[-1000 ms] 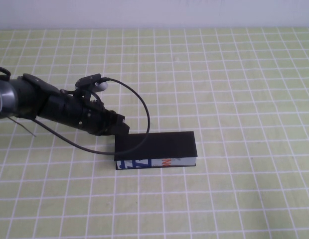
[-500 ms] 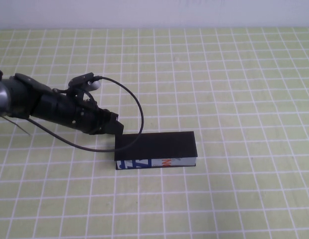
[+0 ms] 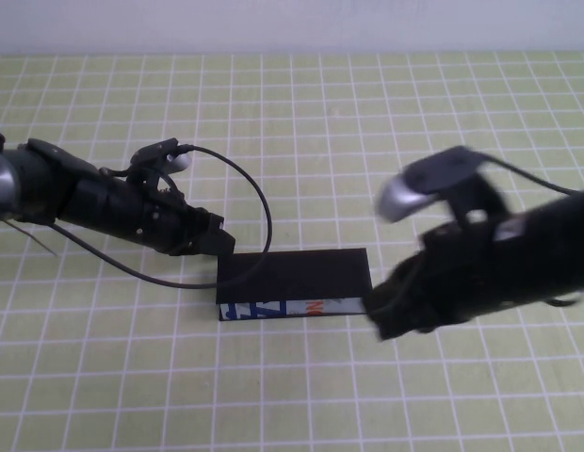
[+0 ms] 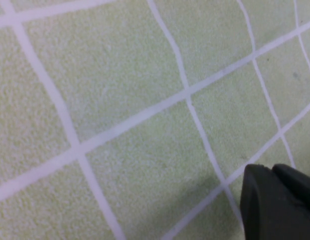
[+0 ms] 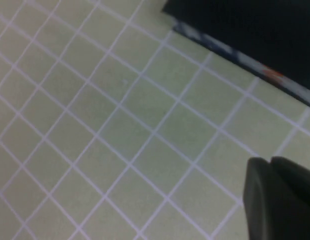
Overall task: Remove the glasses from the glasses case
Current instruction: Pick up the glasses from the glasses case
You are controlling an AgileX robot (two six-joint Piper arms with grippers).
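The glasses case (image 3: 294, 281) lies shut at the table's middle, a black box with its flat lid down and its white printed strip facing me. The glasses are hidden. My left gripper (image 3: 223, 244) is low by the case's far left corner, just apart from it; in the left wrist view (image 4: 272, 171) its fingers are together over bare cloth. My right gripper (image 3: 381, 318) is blurred at the case's right end. In the right wrist view (image 5: 270, 162) its fingers are together, empty, with the case (image 5: 245, 30) a few squares away.
A green cloth with a white grid (image 3: 386, 141) covers the whole table. A white wall runs along the far edge. The left arm's black cable (image 3: 264, 202) loops over the case's left end.
My right arm has swung in from the right and now reaches the case's right end. My left gripper drew back slightly to the left, then stayed still. The case has not moved.
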